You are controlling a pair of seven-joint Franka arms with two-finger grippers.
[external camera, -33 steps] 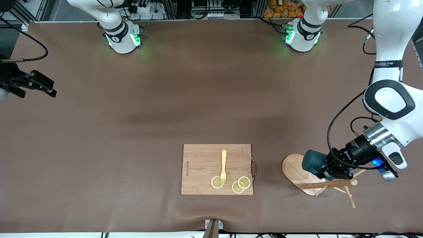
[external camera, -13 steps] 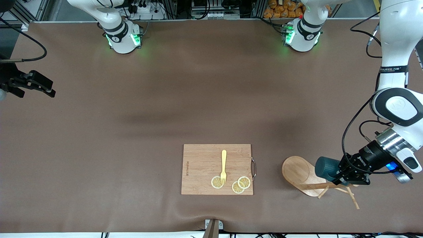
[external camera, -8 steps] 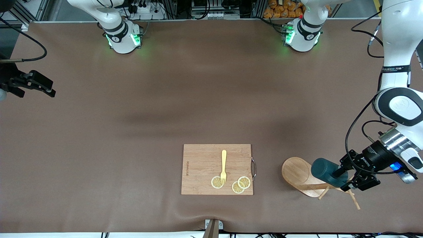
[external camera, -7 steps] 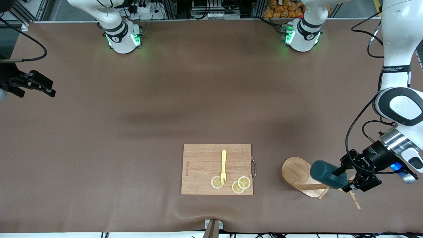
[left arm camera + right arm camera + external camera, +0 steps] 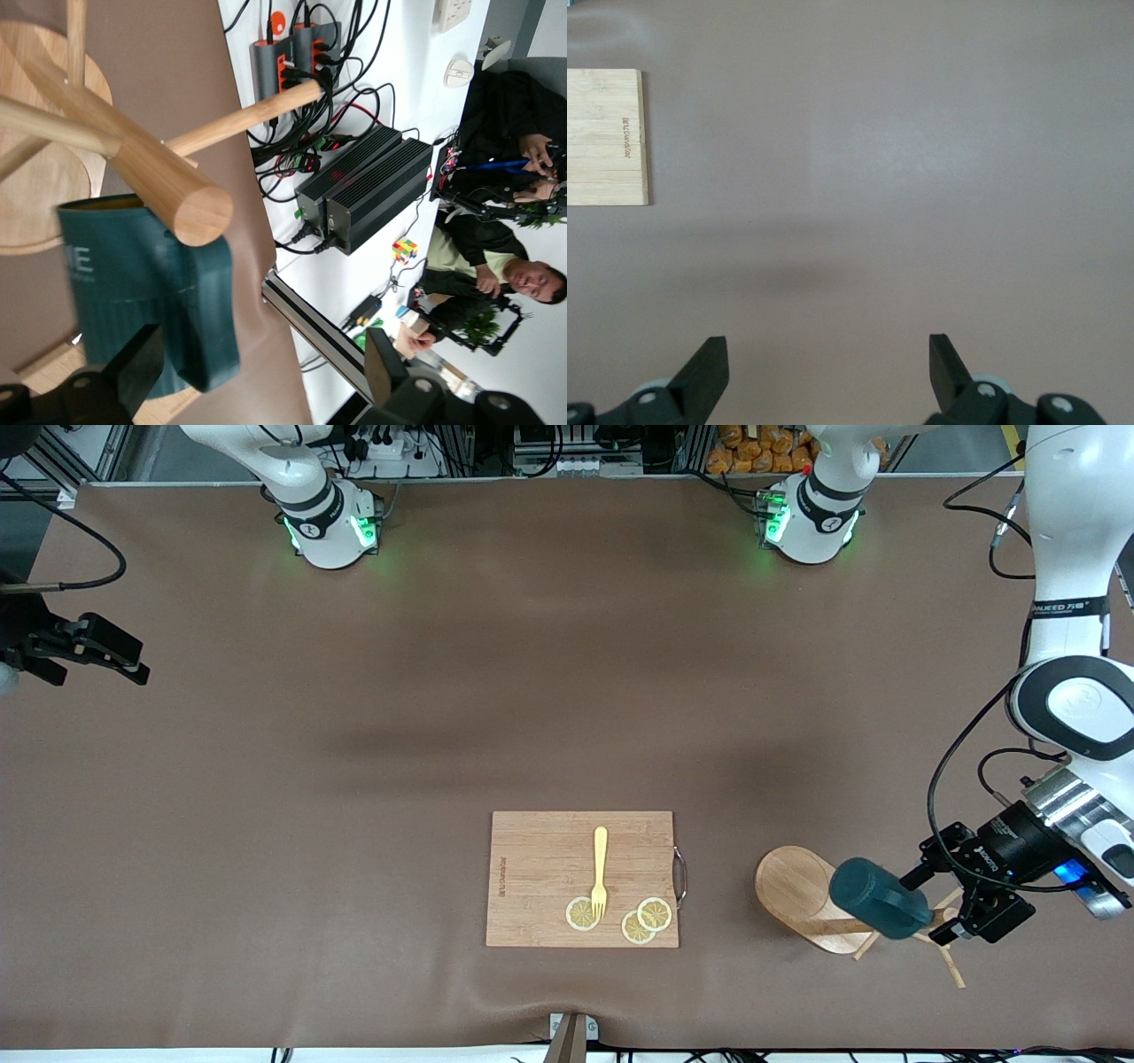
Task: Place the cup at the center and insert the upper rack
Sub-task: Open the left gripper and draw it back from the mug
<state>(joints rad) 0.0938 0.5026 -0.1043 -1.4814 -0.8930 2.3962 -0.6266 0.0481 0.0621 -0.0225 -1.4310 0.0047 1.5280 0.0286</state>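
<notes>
The dark teal cup hangs among the pegs of the upper rack, a light wooden mug tree near the left arm's end of the table. My left gripper is open just beside the cup, over the pegs, and grips nothing. In the left wrist view the cup sits beside the rack's pole. Its edge reaches in between the spread fingers of the left gripper. My right gripper waits open above bare table at the right arm's end, as the right wrist view confirms.
A wooden cutting board lies beside the rack, toward the table's middle. It carries a yellow fork and lemon slices. The right wrist view shows a corner of the cutting board. The table edge runs close to the rack.
My left gripper carried the cup over the rack to its pegs, then opened, let go and drew back a little. The cup stays on the rack. The right arm has not moved.
</notes>
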